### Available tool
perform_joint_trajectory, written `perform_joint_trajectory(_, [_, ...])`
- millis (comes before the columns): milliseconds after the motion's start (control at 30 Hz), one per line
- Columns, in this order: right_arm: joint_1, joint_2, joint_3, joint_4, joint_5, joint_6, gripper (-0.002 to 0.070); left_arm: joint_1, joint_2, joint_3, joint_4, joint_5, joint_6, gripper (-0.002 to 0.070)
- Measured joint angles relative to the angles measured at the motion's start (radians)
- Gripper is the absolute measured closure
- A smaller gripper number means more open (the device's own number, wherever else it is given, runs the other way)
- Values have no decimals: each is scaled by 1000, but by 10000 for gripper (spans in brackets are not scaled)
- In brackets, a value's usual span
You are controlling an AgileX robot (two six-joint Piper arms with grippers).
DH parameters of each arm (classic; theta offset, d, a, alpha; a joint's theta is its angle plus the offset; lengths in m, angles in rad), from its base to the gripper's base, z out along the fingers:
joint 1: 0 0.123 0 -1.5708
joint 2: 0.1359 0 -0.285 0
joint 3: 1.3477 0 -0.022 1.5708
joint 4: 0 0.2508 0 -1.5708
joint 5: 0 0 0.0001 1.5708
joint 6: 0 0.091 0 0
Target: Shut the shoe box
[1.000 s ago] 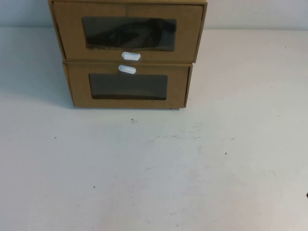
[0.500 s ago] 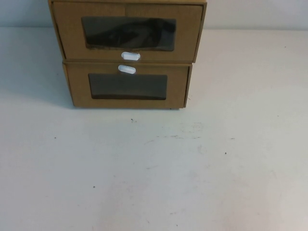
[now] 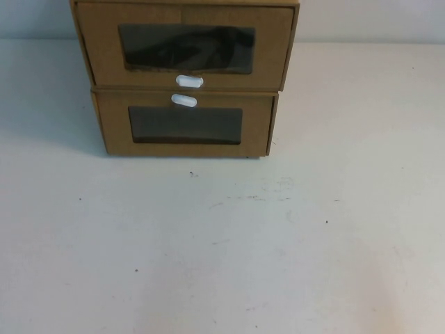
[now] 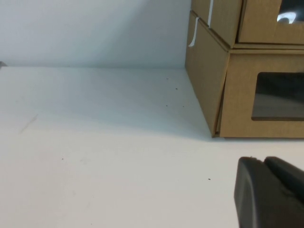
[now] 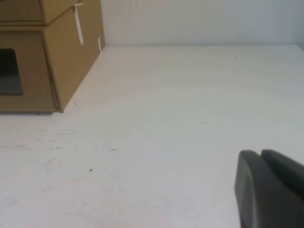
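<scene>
A brown cardboard shoe box point(image 3: 271, 56) with a drawer front stands at the far edge of the white desk point(image 3: 222, 243), a little toward the left side. It has a wide clear window point(image 3: 185, 49) in its front. There is something dark behind the window, but I cannot tell what it is. A small white oval pull tab point(image 3: 189, 81) sits just under that window.

The shoe box rests on top of a second brown cardboard box point(image 3: 115, 129) that looks just like it. That lower box has its own white tab point(image 3: 183, 101) above its window, so the two tabs are very close together. I cannot tell if the top drawer is pushed all the way in.

The left gripper point(image 4: 263, 190) is a dark shape low over the desk. It is well back from the boxes and does not touch them. I cannot tell if this pincer is wide or narrow.

The right gripper point(image 5: 263, 190) is also a dark shape low over the desk. It is off to the right of the boxes and well apart from them. I cannot tell its state either. It holds nothing that I can see.

Neither arm shows in the high view.
</scene>
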Motion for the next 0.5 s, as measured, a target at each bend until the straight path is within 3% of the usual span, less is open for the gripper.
perform_joint_trajectory(333, [0,0,0,54,4,-9,689,0,0,0,0,0,0,680])
perform_joint_trajectory(500, [0,0,0,225,61,-228,689,0,0,0,0,0,0,680])
